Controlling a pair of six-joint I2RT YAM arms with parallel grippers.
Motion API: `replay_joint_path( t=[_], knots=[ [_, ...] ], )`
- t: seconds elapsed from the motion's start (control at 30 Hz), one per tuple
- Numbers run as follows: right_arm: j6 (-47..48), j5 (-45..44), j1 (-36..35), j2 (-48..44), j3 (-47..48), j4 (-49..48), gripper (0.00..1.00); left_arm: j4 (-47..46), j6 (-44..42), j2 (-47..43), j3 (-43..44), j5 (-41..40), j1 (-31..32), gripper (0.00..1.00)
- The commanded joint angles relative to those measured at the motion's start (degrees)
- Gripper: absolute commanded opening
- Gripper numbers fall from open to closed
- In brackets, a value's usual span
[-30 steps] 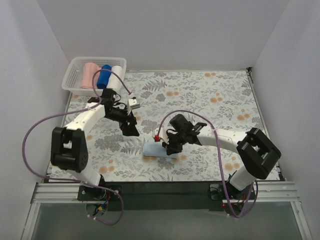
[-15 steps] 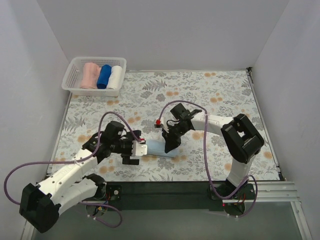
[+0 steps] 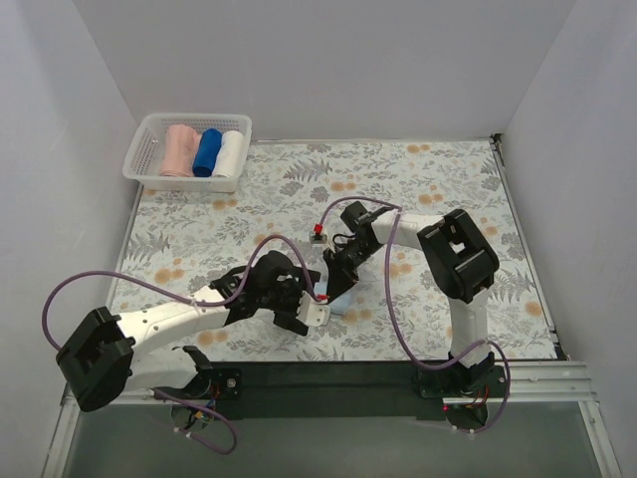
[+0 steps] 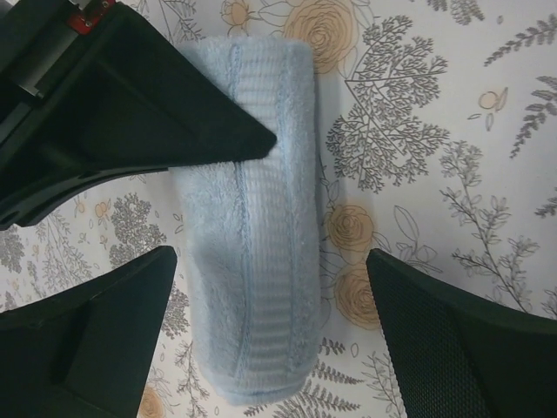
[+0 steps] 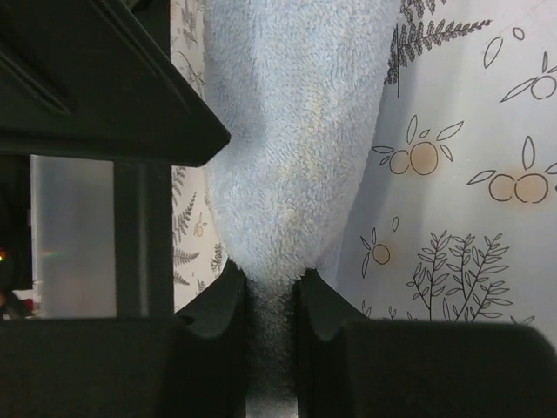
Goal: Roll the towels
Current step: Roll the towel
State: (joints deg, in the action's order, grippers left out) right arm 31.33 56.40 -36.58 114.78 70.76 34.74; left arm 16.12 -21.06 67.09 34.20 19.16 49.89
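Sky-blue towel, gathered into a narrow bundle, has one end pinched between the clenched right fingers. The left fingers are spread wide either side of its other end, apart from it. It rests on the floral bench, near the middle.

The desk is covered edge to edge in a floral print, grey leaves and orange blossoms on a pale ground. A white mesh basket is parked at the far left corner. A light sky-blue towel, bundled into a long roll, is laid on the print near the front edge, around the middle.
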Motion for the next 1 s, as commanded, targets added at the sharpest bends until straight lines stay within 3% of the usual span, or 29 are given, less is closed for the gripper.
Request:
replay_joint_path(
  t=[0.0,0.17,0.37,0.8,0.97],
  knots=[
    [3.56,-1.31,0.28,6.76,0.34,6.73,0.01,-7.75,-1.08,1.11,-1.14,-3.42,0.74,0.85],
    [6.90,0.64,1.68,9.76,2.10,9.64,0.01,-12.68,-3.19,-0.46,-5.79,-2.73,0.65,0.77],
    [10.76,0.64,1.77,9.32,2.62,10.61,0.01,-15.85,-5.05,-3.63,-10.64,4.74,-1.37,0.73],
    [15.16,-0.68,-0.95,10.99,5.09,13.77,0.01,-19.55,-3.37,1.11,-10.38,12.83,-3.75,0.68],
    [16.30,-1.12,-1.13,12.22,6.67,14.91,0.01,-15.52,-5.66,4.71,-9.15,14.33,-3.83,0.59]
  ],
)
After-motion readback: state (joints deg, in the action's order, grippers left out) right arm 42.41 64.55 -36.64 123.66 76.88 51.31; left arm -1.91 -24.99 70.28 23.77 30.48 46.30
